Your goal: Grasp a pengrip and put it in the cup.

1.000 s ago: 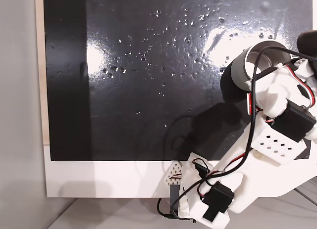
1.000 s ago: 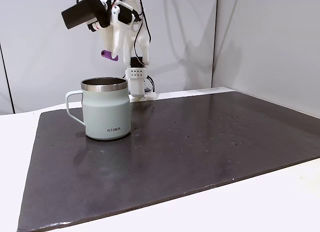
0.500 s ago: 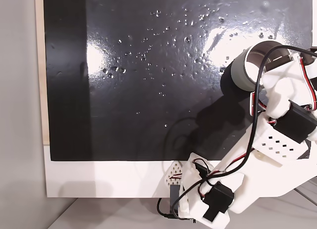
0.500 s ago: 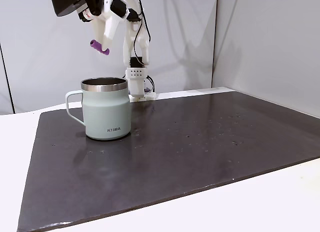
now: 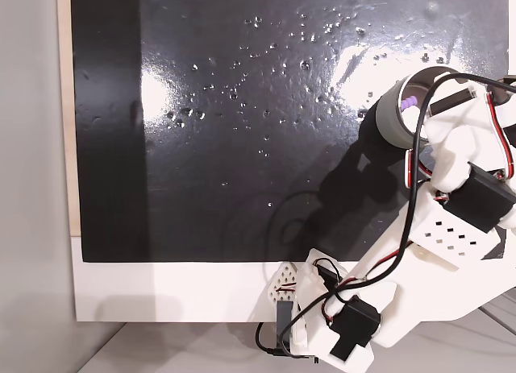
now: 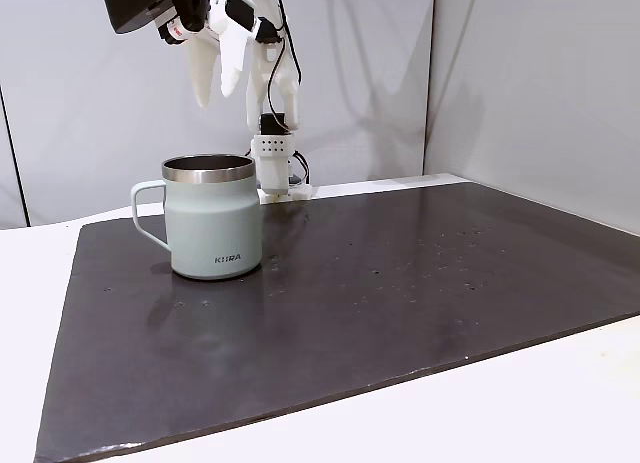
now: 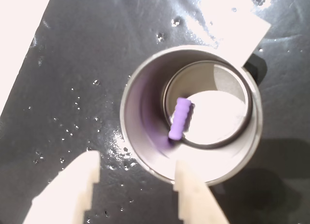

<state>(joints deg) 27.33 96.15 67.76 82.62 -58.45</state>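
Black mat (image 6: 400,283): dark, glossy sheet covering most of a white table (image 6: 560,403); pale specks scattered over its surface in both fixed views.

Cup (image 6: 213,226): grey-green mug with a metal rim and shiny interior, upright on the mat near its left edge in the side-on fixed view, handle turned toward that edge. In the top-down fixed view the cup (image 5: 395,111) stands at the mat's right edge, partly covered by the arm. In the wrist view the cup (image 7: 140,137) is seen straight down its mouth.

Pengrip (image 7: 180,119): small light-purple ribbed cylinder inside the cup, against the round bottom near the inner wall, lying slightly tilted. A purple speck of it (image 5: 408,102) shows in the cup's mouth from above.

Gripper (image 6: 215,95): white two-finger unit hanging above the cup, fingertips pointing down, apart from the rim. Jaws spread apart and holding nothing; in the wrist view the two fingers (image 7: 72,185) frame the cup's near rim.

Arm base (image 6: 272,168): white, beyond the mat's far edge, behind the cup.
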